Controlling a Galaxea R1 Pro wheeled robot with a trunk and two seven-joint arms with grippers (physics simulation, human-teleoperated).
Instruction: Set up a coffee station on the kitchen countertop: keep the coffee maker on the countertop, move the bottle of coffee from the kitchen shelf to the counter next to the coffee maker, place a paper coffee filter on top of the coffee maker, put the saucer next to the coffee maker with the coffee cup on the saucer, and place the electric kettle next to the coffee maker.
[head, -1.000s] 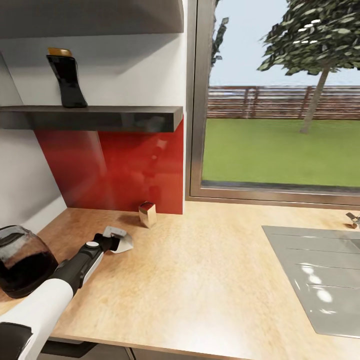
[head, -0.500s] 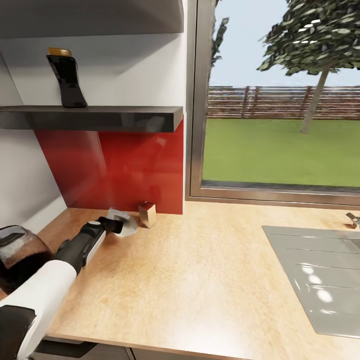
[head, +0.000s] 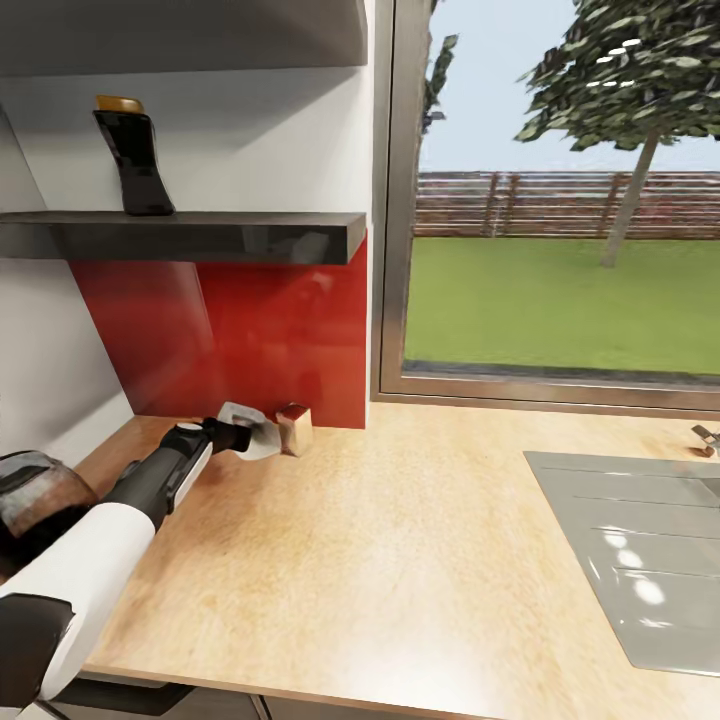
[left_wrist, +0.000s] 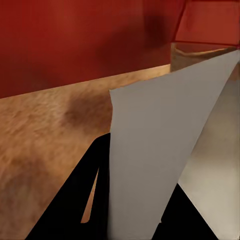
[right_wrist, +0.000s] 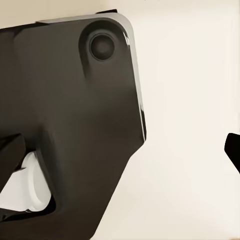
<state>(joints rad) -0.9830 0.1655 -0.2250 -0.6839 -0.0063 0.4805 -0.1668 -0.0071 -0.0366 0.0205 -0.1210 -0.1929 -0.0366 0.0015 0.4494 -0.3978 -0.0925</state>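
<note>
While seemingly pinching a paper filter (head: 252, 437), left gripper (head: 240, 436) nears box (head: 295, 428).

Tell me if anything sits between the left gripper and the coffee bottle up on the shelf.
Yes. The left gripper is low over the countertop, and the bottle of coffee stands on top of the kitchen shelf, so the shelf's slab lies between them. The gripper also holds a paper filter.
</note>
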